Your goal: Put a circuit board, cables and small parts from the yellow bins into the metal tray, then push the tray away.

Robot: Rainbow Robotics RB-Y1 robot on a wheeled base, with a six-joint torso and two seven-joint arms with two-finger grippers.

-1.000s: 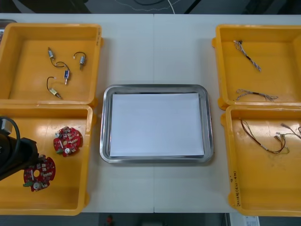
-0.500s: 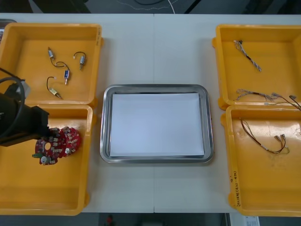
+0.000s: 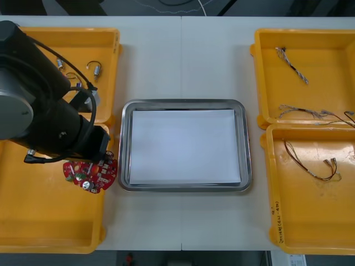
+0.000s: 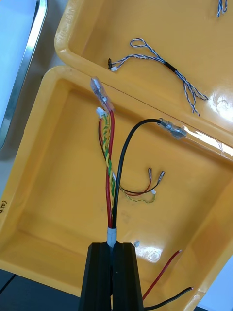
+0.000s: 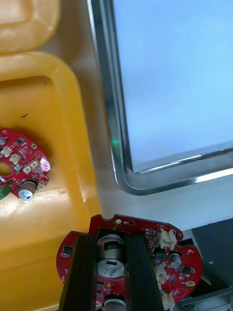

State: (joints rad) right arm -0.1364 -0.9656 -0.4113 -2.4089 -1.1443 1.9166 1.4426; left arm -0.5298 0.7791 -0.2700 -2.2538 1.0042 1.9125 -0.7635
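Clenched in the left tool (image 5: pixel 110 243): a round red circuit board (image 3: pixel 91 176), flat, hanging over the inner rim of the near left yellow bin (image 3: pixel 50 221), just beside the metal tray (image 3: pixel 125 149). From there, straight toward the robot's right to reach the white inside; no long axis to mind. Clamped in the right tool (image 4: pixel 112 248), above the near right yellow bin (image 4: pixel 48 194): a red, black and yellow cable (image 4: pixel 110 194). Probably farther from the tray than the left.

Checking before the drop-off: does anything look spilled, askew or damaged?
Nothing stands out. The left gripper holds a circuit board beside the metal tray; the right gripper holds a cable over its yellow bin.
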